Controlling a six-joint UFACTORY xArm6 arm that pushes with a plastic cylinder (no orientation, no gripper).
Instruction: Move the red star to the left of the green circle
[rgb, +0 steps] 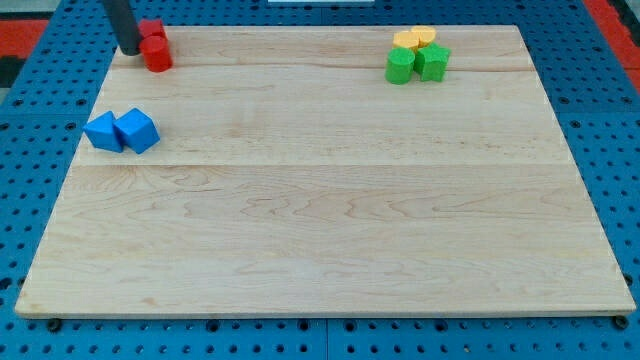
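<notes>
Two red blocks touch each other at the view's top left corner of the wooden board: an upper one (152, 30) and a lower one (158, 55). I cannot tell for sure which of them is the star. My tip (130, 48) stands right against their left side. Two green blocks sit side by side at the view's top right. The left one (400, 66) looks round, like the green circle. The right one (433, 61) looks more angular.
Two yellow blocks (415, 38) lie just above the green pair, touching it. Two blue blocks (105, 132) (138, 130) sit together near the board's left edge. The board's top left corner (118, 30) is close to my tip.
</notes>
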